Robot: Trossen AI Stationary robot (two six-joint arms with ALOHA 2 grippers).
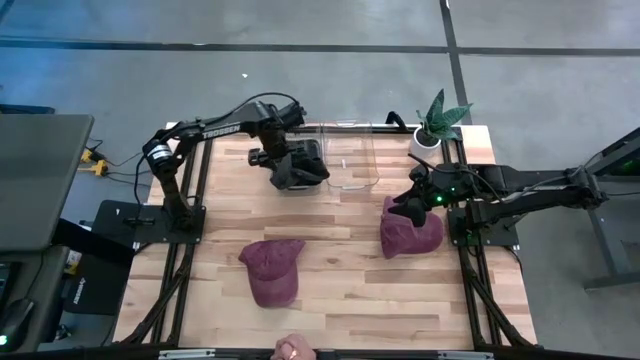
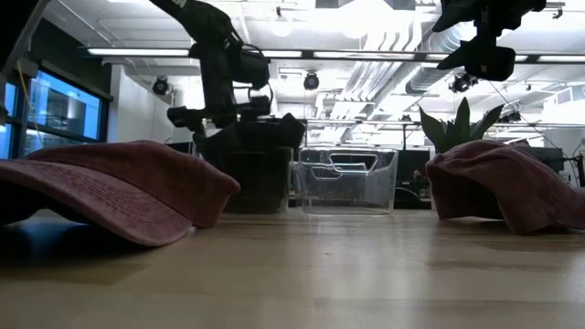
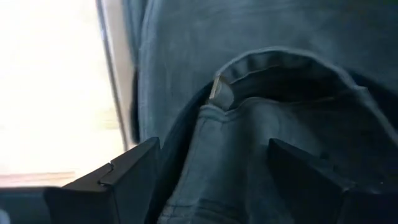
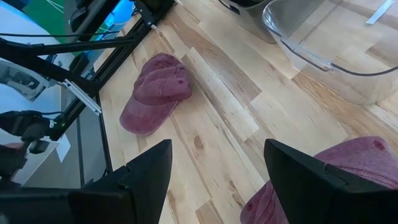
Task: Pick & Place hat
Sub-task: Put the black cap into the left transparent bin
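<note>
Currently two maroon hats are seen on the wooden surface (image 1: 340,300): one hat near the front centre (image 1: 272,268), flat with brim down, and a second hat (image 1: 410,232) on the right side, sitting bunched and taller.

Left end effector (image 1: 298,172) is positioned at the back, over a dark bin (image 1: 300,165). Its fingers (image 3: 118,180) are spread, and dark grey-blue fabric (image 3: 261,124) fills the gap between them in the left wrist view; no pinch on it is visible. Judged: a dark hat has been dropped into, or is being reached for in, that bin; which one cannot be told.

Right end effector (image 1: 412,198) is held above the back edge of the second hat, fingers spread, nothing pinched. Placement is judged as a pre-grasp hover, since the hat lies close by, to the lower right in the right wrist view (image 4: 323,180).

A clear plastic bin (image 1: 350,165) is set just beside the dark bin, apparently empty, likely the drop target for the maroon hats. A potted plant (image 1: 436,122) stands at the back right corner, near the right arm's path to the bins; clearance is needed there. A person's hand (image 1: 290,349) shows at the front edge, well apart from both hats.
</note>
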